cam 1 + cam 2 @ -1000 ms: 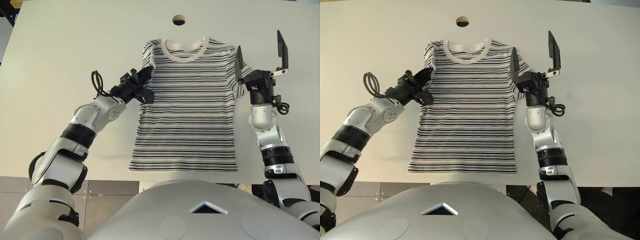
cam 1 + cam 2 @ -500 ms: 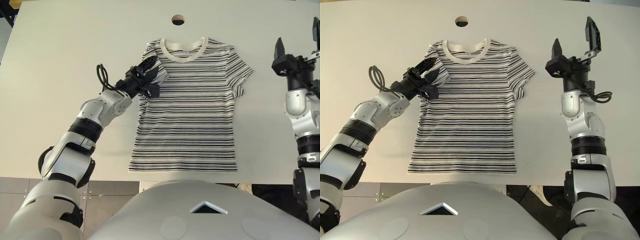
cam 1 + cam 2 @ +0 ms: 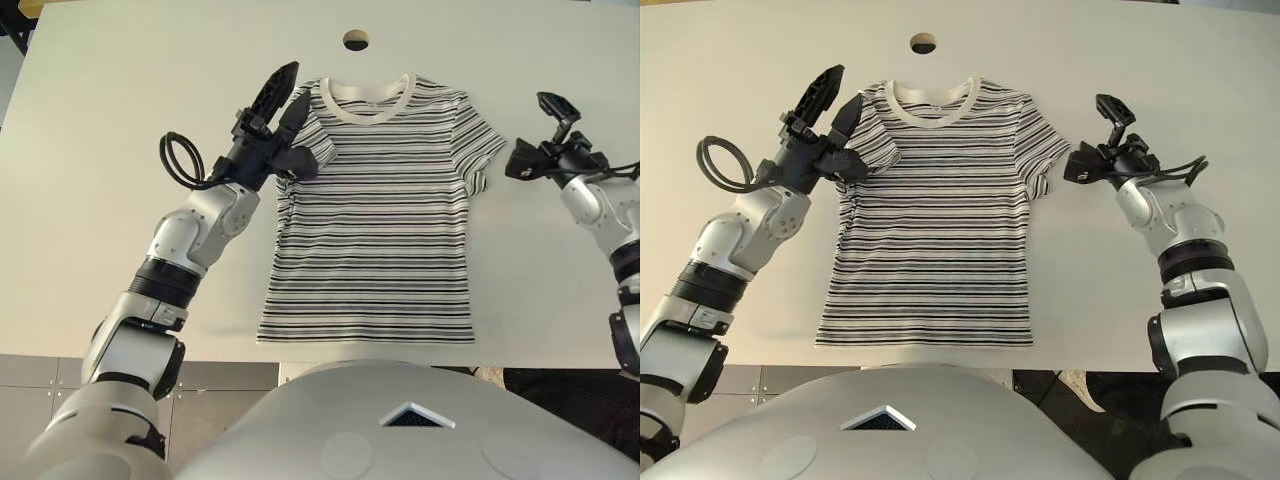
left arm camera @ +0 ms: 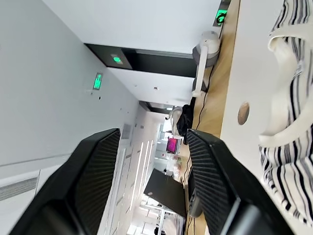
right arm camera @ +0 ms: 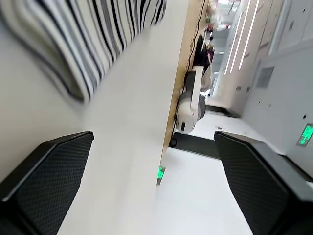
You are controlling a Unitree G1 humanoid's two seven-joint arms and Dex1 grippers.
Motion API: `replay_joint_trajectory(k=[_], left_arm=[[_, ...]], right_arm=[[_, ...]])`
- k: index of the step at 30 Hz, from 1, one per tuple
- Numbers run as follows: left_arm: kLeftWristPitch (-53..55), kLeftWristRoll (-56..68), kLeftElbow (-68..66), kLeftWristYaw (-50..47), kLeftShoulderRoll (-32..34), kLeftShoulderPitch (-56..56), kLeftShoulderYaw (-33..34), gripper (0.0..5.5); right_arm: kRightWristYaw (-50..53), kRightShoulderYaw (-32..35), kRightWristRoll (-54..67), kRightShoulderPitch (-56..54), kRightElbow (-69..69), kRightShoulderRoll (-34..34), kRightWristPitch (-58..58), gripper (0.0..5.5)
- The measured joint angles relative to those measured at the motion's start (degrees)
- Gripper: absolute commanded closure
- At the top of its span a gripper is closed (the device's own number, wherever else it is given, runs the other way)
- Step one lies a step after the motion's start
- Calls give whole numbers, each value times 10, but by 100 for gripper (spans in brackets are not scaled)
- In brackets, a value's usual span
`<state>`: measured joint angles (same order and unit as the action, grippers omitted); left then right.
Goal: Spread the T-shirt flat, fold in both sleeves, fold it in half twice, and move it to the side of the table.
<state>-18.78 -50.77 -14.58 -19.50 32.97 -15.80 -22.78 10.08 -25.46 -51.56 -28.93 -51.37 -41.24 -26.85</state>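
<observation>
Left tool (image 3: 292, 86) has its fingers spread and hangs just above the left shoulder of the striped T-shirt (image 3: 385, 210). The right tool (image 3: 537, 135) is spread wide too, over bare tabletop (image 3: 120, 120) just beside the right sleeve (image 3: 480, 140). From my seat the T-shirt lies flat mid-tabletop, collar pointing at the round hole (image 3: 355, 40), with the left sleeve (image 3: 308, 152) folded in over the chest and the right one sticking out.

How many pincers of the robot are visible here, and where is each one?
2. The left pincer is open by the T-shirt's left shoulder. The right pincer is open over the table, beside the right sleeve.
</observation>
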Motion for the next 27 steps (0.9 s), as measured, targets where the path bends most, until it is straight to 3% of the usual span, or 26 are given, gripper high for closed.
replay_joint_trajectory(k=[15, 22, 27], left_arm=[[8, 5, 16, -11, 0, 23, 31, 296], [8, 5, 16, -11, -4, 25, 31, 292], [8, 6, 16, -11, -7, 25, 31, 292]], right_arm=[[24, -69, -5, -35, -14, 20, -11, 93], [28, -84, -5, -37, -21, 25, -11, 205], [18, -90, 1, -26, -9, 19, -27, 314]])
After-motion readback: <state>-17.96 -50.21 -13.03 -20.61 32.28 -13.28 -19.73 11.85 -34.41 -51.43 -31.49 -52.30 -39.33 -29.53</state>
